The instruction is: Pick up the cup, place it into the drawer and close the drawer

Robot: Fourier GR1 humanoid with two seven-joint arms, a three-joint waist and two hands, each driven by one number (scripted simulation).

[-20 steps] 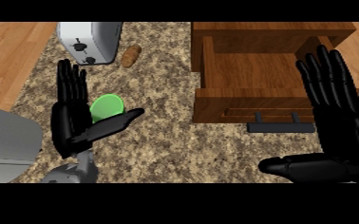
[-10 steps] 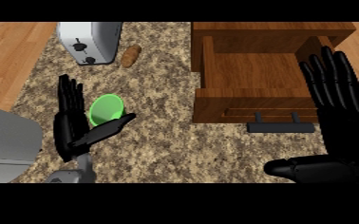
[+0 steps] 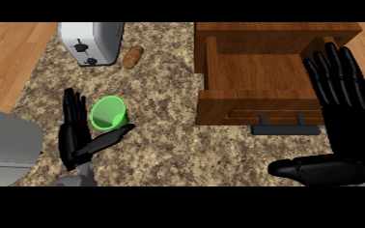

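Note:
A green cup [image 3: 109,112] stands upright on the speckled counter, its mouth facing the view. My left hand [image 3: 77,134] stands open right beside it, fingers up along the cup's left side and thumb stretched under its lower right edge; none of them curl round it. The wooden drawer [image 3: 246,107] is pulled open at the right, its inside bare, with a dark handle [image 3: 285,127] on its front. My right hand [image 3: 341,111] is open, fingers straight up over the drawer's right edge.
A silver toaster [image 3: 91,42] stands at the back left, with a brown bread roll [image 3: 133,57] next to it. A wooden floor strip [image 3: 21,58] borders the counter's left edge. A grey object [image 3: 17,147] sits at the lower left.
My left hand has slid a little towards the cup's left side and lower, so more of the cup shows. The right hand has shifted slightly right.

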